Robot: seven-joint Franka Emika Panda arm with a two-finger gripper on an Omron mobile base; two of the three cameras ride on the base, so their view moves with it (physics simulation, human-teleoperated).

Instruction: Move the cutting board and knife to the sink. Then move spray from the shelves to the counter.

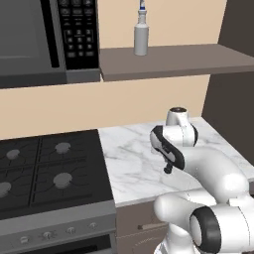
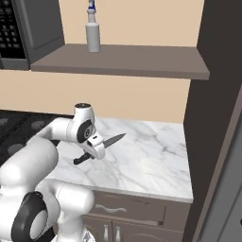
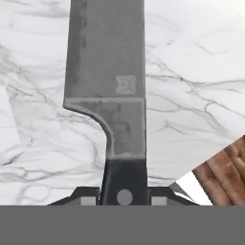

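Fingers (image 3: 124,200) pinch the knife (image 3: 106,81) by its black handle, flat grey blade above the veined marble counter (image 2: 151,160). Brown wooden floor corner is cut off. Spray (image 1: 141,34) stands on the shelves (image 1: 188,62).

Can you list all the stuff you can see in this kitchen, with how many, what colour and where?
knife: one, black handle and silver blade, held over the counter
counter: one, white marble with grey veins
floor: one, reddish-brown, a corner seen past the knife
spray: one, light grey with white-and-blue nozzle, upright on the shelf
shelf: one, brown-grey, on the wall
stove: one, black, left of the counter
microwave: one, dark, above the stove
hand: one, white with dark tips, shut on the knife's handle
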